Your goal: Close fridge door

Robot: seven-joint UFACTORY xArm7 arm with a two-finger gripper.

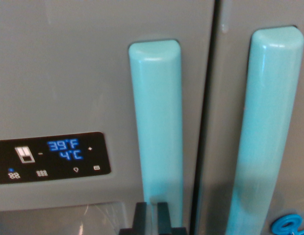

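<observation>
Fridge doors fill your wrist view, and the gripper sits at the bottom edge against the left handle.

You see two grey doors, the left door and the right door, meeting at a dark vertical seam with a turquoise handle on each: the left handle and the right handle. A black display panel on the left door reads 39°F and 4°C in blue. The gripper's two dark fingertips stand close together with only a narrow gap, gripping nothing you can make out. A blue coiled object shows at the lower right corner.
</observation>
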